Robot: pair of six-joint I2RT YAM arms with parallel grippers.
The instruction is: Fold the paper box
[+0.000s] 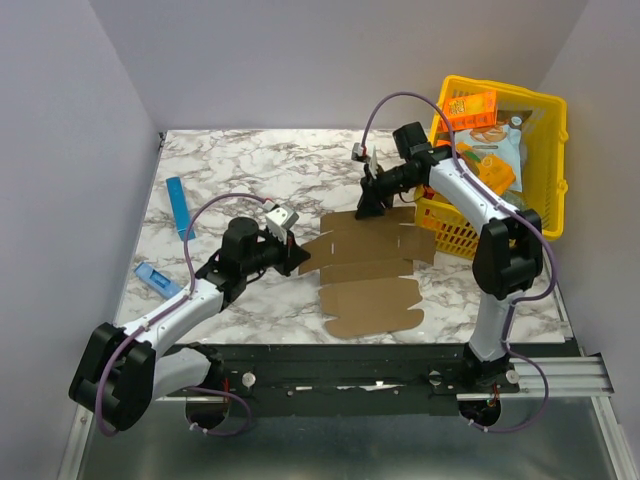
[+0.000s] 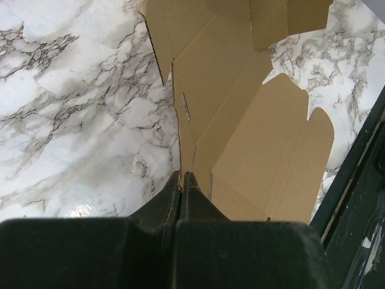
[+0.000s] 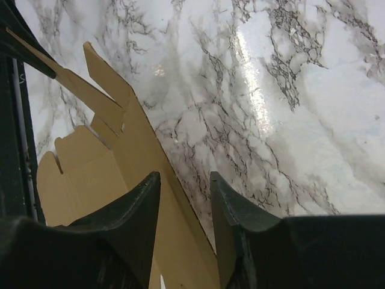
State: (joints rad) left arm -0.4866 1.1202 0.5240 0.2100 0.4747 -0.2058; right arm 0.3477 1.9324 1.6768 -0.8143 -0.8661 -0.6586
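The paper box is a flat brown die-cut sheet lying in the middle of the marble table. My left gripper is shut on its left edge; in the left wrist view the fingertips pinch a thin tab of the sheet, slightly raised. My right gripper is at the sheet's far edge. In the right wrist view its jaws stand apart, straddling the cardboard's edge without touching it on either side.
A yellow basket holding orange snack boxes and bags stands at the back right, close to the right arm. A slim blue bar and another blue item lie on the left. A black rail runs along the near edge.
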